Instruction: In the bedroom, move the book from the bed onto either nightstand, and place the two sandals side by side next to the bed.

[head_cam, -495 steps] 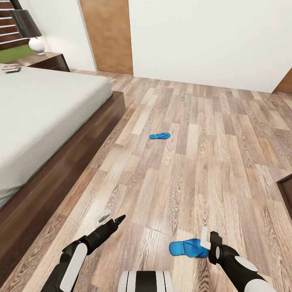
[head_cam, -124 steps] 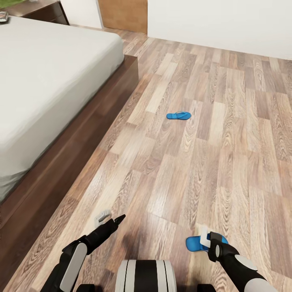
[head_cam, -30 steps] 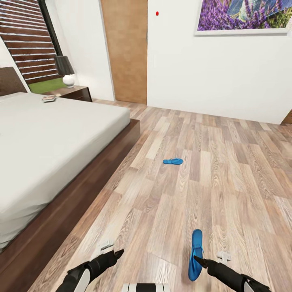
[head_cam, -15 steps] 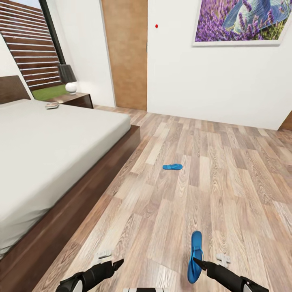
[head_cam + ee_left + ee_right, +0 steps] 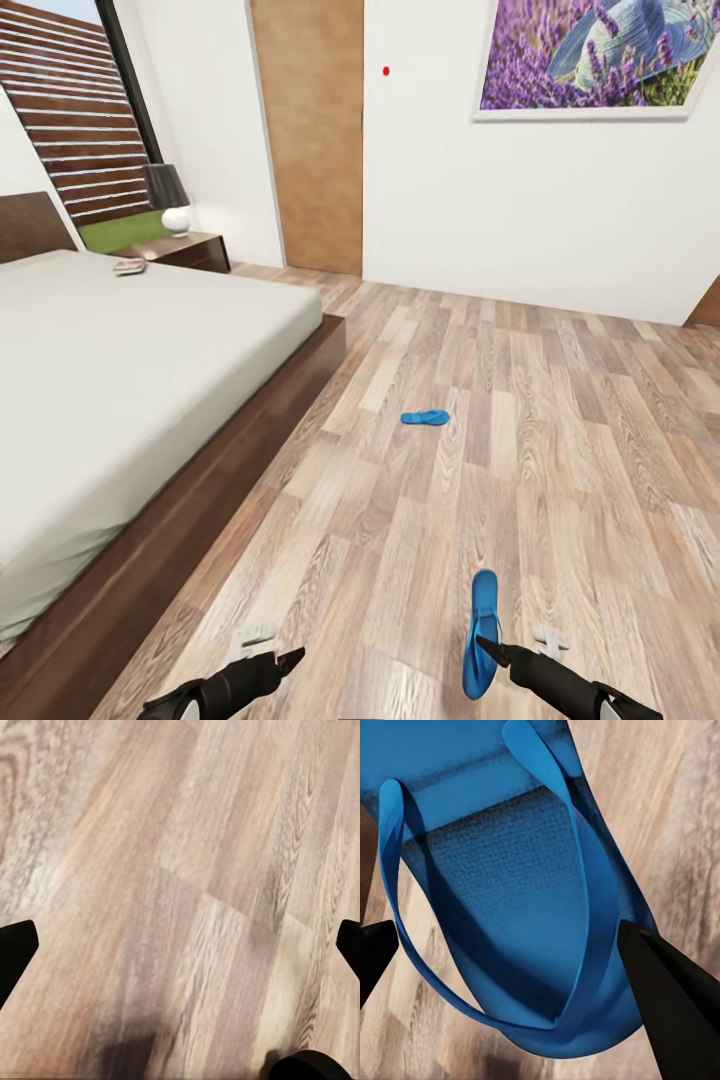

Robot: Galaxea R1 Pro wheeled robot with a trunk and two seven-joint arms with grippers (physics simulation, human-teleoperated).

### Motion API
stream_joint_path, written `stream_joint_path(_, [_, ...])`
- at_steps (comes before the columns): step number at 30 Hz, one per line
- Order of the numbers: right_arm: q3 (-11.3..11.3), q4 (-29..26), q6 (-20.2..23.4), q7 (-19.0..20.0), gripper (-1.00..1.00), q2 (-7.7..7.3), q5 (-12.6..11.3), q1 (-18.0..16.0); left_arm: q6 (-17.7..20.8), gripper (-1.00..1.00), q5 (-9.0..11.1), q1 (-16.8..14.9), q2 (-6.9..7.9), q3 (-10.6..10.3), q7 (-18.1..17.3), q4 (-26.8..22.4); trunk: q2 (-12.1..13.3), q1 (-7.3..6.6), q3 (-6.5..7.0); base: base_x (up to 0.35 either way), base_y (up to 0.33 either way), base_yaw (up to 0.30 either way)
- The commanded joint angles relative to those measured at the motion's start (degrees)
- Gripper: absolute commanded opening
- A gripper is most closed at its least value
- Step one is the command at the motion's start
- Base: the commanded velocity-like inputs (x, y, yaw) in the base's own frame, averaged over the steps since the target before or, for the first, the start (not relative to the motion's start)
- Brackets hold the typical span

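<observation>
Your right gripper (image 5: 487, 645) grips a bright blue sandal (image 5: 483, 631) on edge at the bottom of the head view, its thin foot-shaped sole standing over the wood floor (image 5: 560, 440). In the right wrist view the sandal (image 5: 510, 892) sits between the two dark fingertips (image 5: 660, 975), strap side facing the camera, with a finely textured footbed and a smooth Y-shaped strap.

Your left gripper (image 5: 290, 655) hangs low over bare planks; the left wrist view shows its fingertips (image 5: 15, 945) spread wide apart with nothing between them.

You have the second sandal (image 5: 425, 417) lying flat on the floor ahead, well apart from the held one and near the bed (image 5: 120, 360). The bed's dark wooden frame runs along your left, its side rail a long straight edge. At the far corner of the grey mattress lies the book (image 5: 129, 266), just before the nightstand (image 5: 185, 250), which carries a lamp (image 5: 170, 198). Between the bed rail and the white wall (image 5: 520, 200) the floor lies broad and open.
</observation>
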Motion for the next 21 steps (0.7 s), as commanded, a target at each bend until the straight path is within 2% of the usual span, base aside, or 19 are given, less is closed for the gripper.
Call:
stream_joint_path(1, [-0.4, 0.0, 0.2, 0.3, -1.0, 0.02, 0.6, 0.0, 0.5, 1.0, 0.5, 0.0, -0.01, 0.1, -0.2, 0.0, 0.4, -0.24, 0.14, 0.0, 0.0, 0.0])
stream_joint_path(21, [-0.4, 0.0, 0.2, 0.1, -1.0, 0.02, 0.6, 0.0, 0.4, 1.0, 0.5, 0.0, -0.01, 0.2, -0.2, 0.1, 8.4, -4.63, 3.73, 0.0, 0.0, 0.0])
